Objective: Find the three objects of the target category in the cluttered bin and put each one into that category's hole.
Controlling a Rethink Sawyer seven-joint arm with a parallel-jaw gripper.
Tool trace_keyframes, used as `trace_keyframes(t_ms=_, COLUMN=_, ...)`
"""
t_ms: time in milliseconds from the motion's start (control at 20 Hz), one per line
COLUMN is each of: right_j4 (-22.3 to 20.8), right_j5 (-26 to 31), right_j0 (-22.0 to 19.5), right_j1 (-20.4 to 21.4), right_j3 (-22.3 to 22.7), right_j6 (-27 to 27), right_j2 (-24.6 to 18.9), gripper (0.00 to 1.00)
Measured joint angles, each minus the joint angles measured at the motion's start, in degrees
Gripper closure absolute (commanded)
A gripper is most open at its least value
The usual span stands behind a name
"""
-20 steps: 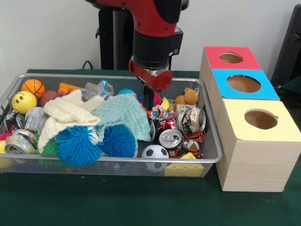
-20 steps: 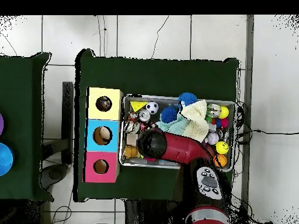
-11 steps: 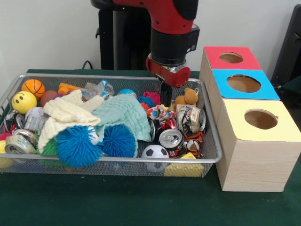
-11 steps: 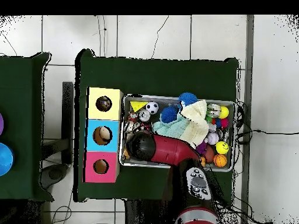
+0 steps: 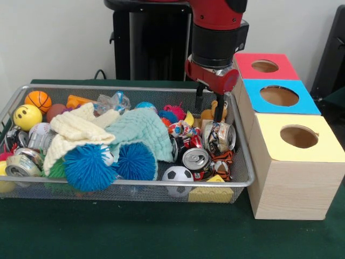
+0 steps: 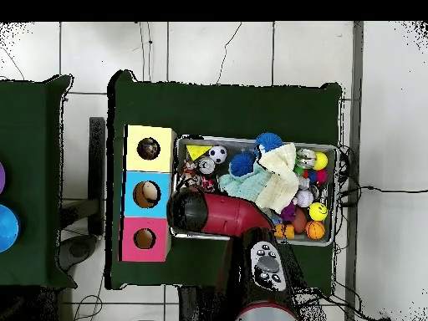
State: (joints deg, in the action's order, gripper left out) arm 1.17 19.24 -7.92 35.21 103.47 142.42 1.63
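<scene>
Arm swung across bin toward the boxes end
Gripper (image 5: 209,108) now hangs over the teddy (image 5: 214,111) at the bin (image 5: 245,162) corner beside the boxes (image 5: 280,97), jaws apart, holding nothing; looks like lining up a grab, something already in the yellow box

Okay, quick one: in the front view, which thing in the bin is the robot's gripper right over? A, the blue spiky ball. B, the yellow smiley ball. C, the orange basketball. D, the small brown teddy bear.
D: the gripper hangs with open jaws on either side of the small brown teddy bear at the bin's end nearest the boxes.
</scene>
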Motion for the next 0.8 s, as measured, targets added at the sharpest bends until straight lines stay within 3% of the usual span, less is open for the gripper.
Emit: trace_keyframes(t_ms=800, right_j4=0.0, right_j5=0.0, right_j0=1.5, right_j1=-1.0, right_j3=-0.1, right_j6=0.0, right_j2=3.4, gripper=0.0)
